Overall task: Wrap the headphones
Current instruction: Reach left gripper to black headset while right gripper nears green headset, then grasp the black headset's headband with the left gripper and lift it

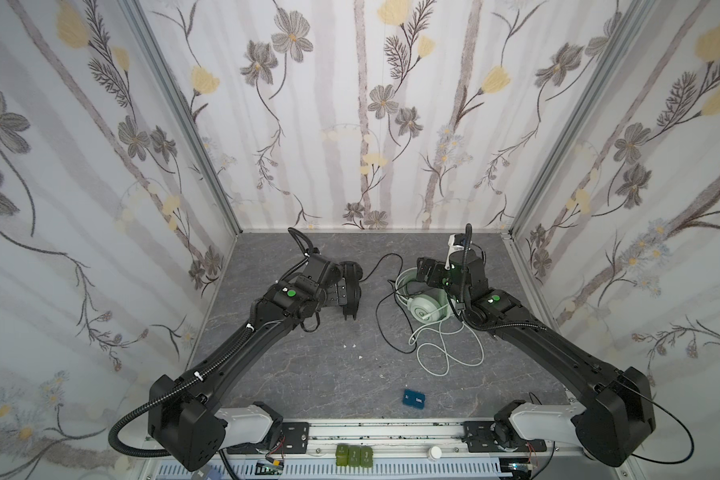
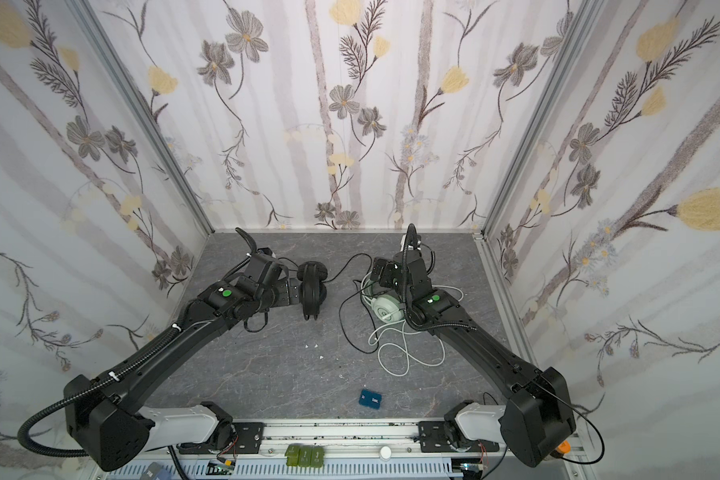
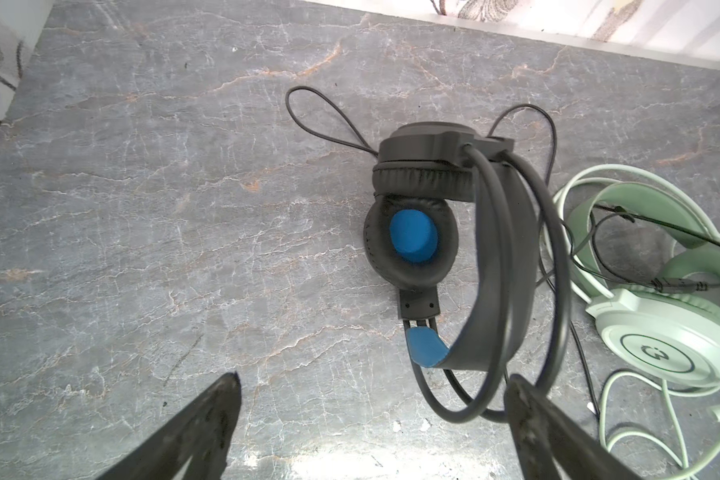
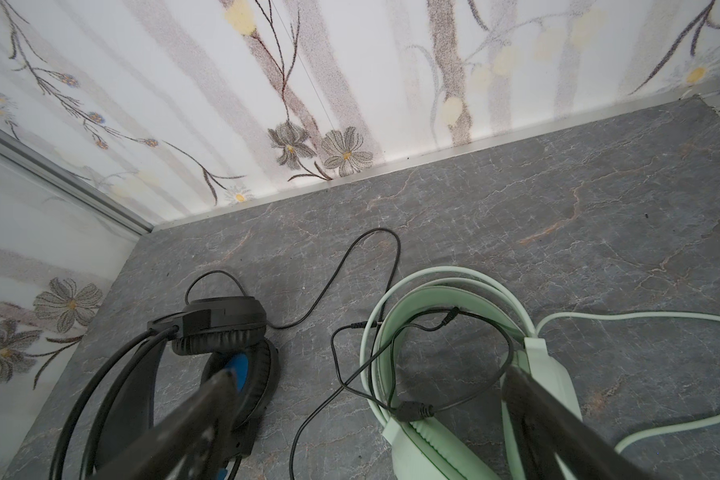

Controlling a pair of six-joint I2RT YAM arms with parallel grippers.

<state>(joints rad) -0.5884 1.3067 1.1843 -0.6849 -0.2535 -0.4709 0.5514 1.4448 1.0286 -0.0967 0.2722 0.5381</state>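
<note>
A grey marbled table holds, in both top views, the black headphones at eleven o'clock from its middle, the green headphones at one o'clock and a blue box at five o'clock. In the left wrist view the left gripper has its fingers wide apart and empty, the black headband close by one fingertip. In the right wrist view the right gripper is equally spread and empty over the green headband, a black cable draped across it and the pale cable trailing off beside.

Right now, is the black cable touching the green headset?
Touching. In the right wrist view the black cable lies across the green headset, its inline piece resting on the headband.
</note>
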